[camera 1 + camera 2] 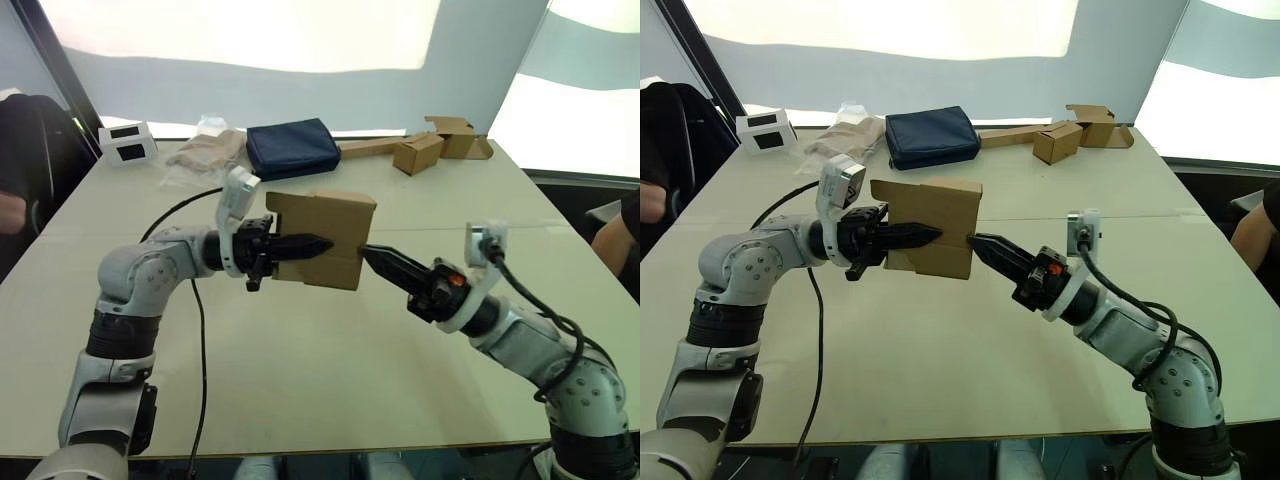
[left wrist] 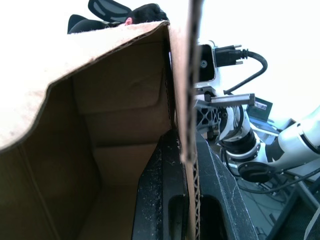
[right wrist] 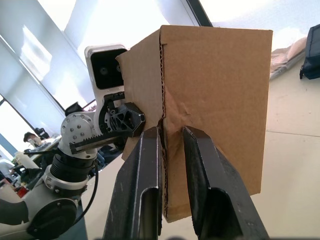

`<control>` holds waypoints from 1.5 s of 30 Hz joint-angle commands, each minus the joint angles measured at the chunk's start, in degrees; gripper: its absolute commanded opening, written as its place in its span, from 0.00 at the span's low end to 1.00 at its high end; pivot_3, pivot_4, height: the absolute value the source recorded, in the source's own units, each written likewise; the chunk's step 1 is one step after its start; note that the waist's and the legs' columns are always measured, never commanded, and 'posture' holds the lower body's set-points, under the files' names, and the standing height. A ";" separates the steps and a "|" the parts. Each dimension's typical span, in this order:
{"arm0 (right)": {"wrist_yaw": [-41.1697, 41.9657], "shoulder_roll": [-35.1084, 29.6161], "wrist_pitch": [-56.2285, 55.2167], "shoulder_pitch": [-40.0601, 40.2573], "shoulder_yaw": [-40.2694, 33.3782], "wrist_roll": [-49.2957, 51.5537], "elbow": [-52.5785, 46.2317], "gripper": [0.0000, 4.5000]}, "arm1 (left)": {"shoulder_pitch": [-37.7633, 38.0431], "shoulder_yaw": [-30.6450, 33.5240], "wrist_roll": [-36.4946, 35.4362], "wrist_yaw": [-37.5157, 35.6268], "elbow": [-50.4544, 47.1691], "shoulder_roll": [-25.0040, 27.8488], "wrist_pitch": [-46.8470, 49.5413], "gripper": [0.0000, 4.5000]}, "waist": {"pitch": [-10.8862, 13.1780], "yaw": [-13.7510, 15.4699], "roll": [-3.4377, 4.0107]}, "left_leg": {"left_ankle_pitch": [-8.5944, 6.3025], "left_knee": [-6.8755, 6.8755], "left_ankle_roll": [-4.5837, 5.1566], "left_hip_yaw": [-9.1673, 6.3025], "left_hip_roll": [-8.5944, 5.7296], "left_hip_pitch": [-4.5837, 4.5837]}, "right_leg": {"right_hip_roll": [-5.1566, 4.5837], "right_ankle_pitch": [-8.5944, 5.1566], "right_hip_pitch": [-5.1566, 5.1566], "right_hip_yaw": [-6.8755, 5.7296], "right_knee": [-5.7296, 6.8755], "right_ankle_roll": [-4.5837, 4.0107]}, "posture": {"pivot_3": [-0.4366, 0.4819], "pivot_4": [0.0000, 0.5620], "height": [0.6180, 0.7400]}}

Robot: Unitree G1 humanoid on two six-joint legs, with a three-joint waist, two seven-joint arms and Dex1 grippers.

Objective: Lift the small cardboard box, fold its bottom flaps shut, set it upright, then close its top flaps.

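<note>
The small cardboard box point(image 1: 335, 225) is held in the air above the table point(image 1: 300, 380), between my two arms. My left gripper point(image 1: 320, 243) is shut on its side wall, with one finger inside the open box and one outside, as the left wrist view shows along the wall's edge point(image 2: 186, 100). My right gripper point(image 1: 368, 253) meets the box's lower right edge. In the right wrist view its fingers point(image 3: 150, 150) close around a corrugated flap edge point(image 3: 162, 120) of the box. Which end holds the bottom flaps or the top flaps I cannot tell.
At the table's far side lie a navy pouch point(image 1: 292, 147), a crumpled plastic bag point(image 1: 205, 150), a white device point(image 1: 128, 143) and two smaller brown boxes joined by a strip point(image 1: 420, 152). A person point(image 1: 15, 200) sits at the left, another person's arm point(image 1: 615, 235) at the right.
</note>
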 commanded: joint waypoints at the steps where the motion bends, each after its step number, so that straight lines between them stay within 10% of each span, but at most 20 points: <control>1: 0.46 -1.32 -1.22 0.81 -3.52 3.58 -1.97 0.16 | -0.32 1.44 -0.85 0.16 -0.82 0.27 -0.47 0.00 | 0.00 -0.01 0.00 | 0.00 0.00 0.00 0.00 0.00 0.00 | 0.00 0.00 0.00 0.00 0.00 0.00 | 0.48 0.27 1.00; 24: 0.97 4.56 -0.72 -4.60 7.66 -3.86 0.51 0.01 | -0.90 1.18 -1.58 1.64 -1.49 -1.24 0.35 0.00 | 0.00 -0.06 0.00 | 0.00 0.00 0.00 0.00 0.00 0.00 | 0.01 0.01 0.00 0.00 0.00 0.01 | 0.48 0.27 1.00; 36: 0.34 1.53 -0.36 -3.27 1.86 -2.21 -0.29 0.01 | -2.06 0.92 -0.46 1.41 -1.42 -0.31 1.56 0.00 | 0.00 -0.02 0.00 | 0.00 0.00 0.00 0.00 0.00 0.00 | 0.01 0.02 0.00 0.00 0.00 0.03 | 0.48 0.27 1.00; 45: 2.66 -7.20 0.99 3.79 -4.98 -2.08 -0.72 0.01 | -11.20 -14.83 18.40 -4.54 6.69 8.04 -5.88 0.00 | 0.01 -0.03 -0.01 | 0.00 0.00 0.00 0.07 -0.04 0.00 | 0.00 -0.01 0.00 0.03 -0.05 -0.03 | 0.48 0.27 1.00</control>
